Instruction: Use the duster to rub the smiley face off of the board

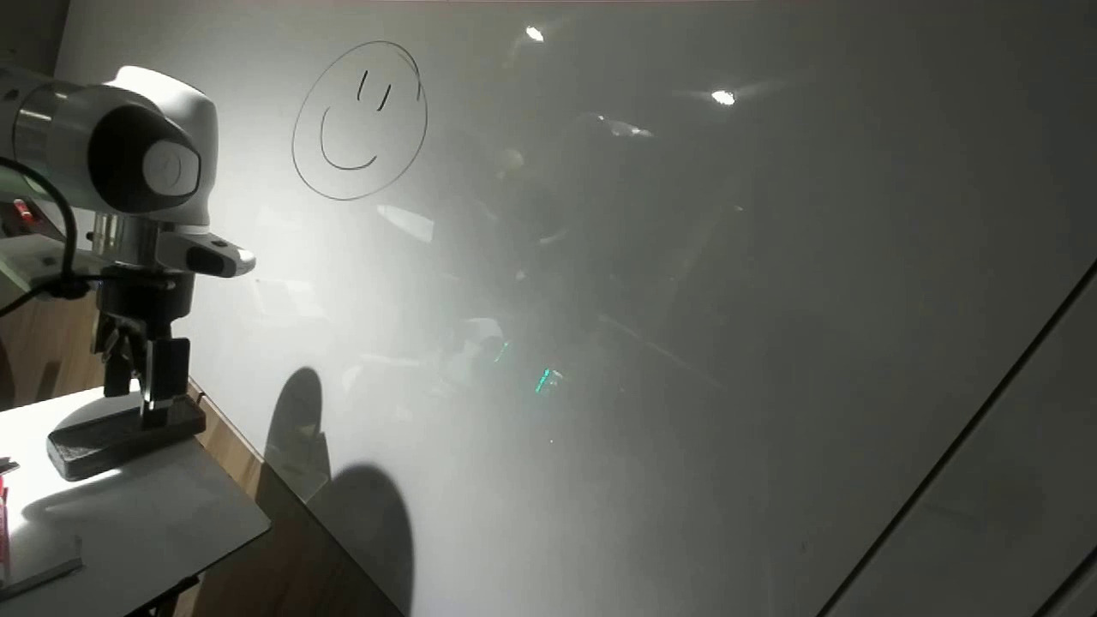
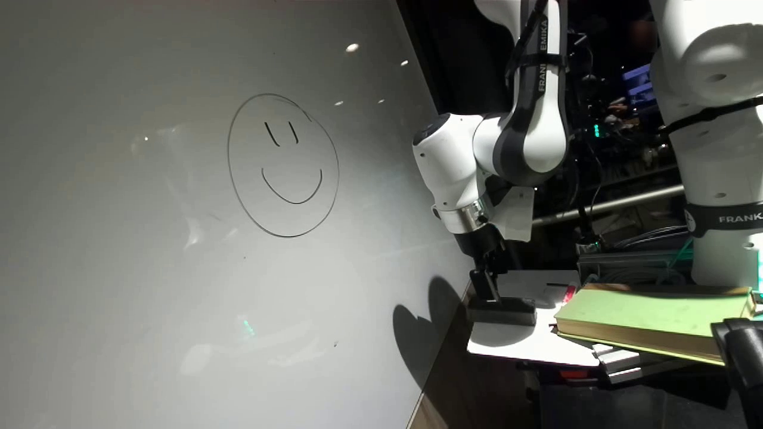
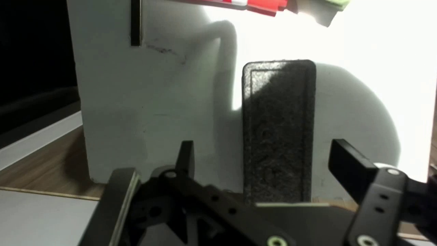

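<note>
In an exterior view, the board [image 2: 149, 250] spreads left of the duster [image 2: 502, 312], with the smiley face [image 2: 283, 165] on it, higher than the duster and well apart. The duster lies flat on the white tabletop [image 2: 530, 348]. Your tool [image 3: 264, 150] is over it, jaws spread wide and gripping nothing; the wrist view shows you a gap along both sides. Right of the duster you have a thin dark strip [image 2: 558, 285], a red item [image 2: 570, 293], then a green book [image 2: 647, 319] and, farthest off, a white robot column [image 2: 715, 179].

White bench [image 2: 539, 345] in an exterior view: a dark grey duster [image 2: 509, 313] lies flat at left, a red marker [image 2: 570, 294] at far right.
</note>
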`<act>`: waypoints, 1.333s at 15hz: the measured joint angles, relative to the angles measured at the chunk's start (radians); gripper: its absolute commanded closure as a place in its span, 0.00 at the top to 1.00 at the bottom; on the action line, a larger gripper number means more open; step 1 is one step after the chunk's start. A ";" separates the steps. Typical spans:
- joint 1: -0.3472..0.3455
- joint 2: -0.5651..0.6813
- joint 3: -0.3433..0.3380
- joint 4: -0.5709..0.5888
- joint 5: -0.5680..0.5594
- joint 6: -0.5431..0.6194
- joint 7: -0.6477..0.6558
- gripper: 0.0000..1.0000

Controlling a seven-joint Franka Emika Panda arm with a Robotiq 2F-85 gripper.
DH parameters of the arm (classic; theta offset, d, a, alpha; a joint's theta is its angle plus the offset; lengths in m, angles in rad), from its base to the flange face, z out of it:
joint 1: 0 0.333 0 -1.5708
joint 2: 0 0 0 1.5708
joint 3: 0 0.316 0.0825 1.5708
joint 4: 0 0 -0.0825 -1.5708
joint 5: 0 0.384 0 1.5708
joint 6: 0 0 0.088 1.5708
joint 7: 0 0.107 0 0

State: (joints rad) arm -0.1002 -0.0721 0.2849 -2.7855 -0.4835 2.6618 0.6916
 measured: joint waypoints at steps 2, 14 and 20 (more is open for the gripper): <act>0.002 0.038 0.000 0.000 0.002 0.009 0.000 1.00; -0.030 0.131 -0.020 0.015 0.000 0.109 -0.016 0.92; -0.034 0.133 -0.020 0.016 0.001 0.109 -0.017 0.35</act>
State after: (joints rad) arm -0.1337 0.0612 0.2646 -2.7693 -0.4822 2.7710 0.6751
